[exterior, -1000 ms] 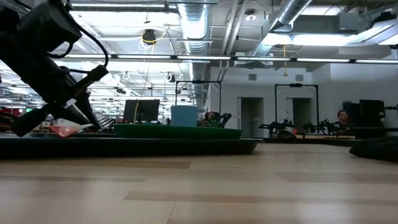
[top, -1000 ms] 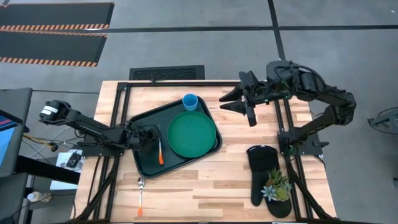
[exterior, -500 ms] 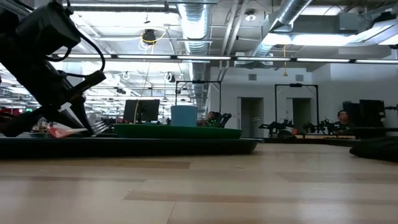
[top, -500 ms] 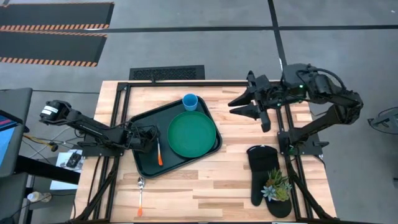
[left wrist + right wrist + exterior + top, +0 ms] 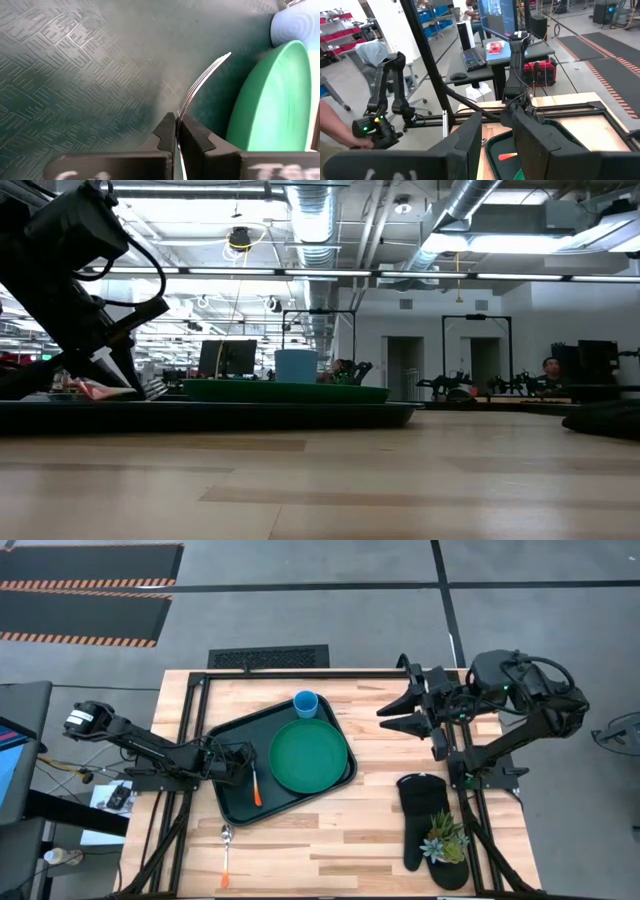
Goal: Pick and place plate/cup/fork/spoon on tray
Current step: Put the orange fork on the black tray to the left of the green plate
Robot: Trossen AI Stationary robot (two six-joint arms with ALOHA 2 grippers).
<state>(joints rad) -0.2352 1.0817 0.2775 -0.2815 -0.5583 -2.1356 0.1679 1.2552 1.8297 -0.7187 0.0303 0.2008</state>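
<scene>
Orange-handled fork with silver tines [image 5: 200, 82] seen pinched in left gripper [image 5: 243, 762] jaws over dark rectangular tray [image 5: 226, 795], right gripper [image 5: 405, 710] jaws spread, raised above tabletop [image 5: 330, 835]

Light wooden table [image 5: 330, 840] fills the frame's middle: dark tray [image 5: 228, 802] left of centre, spoon [image 5: 226, 852] lower left, black oven mitt [image 5: 418, 810] and small plant [image 5: 445, 837] lower right.
</scene>
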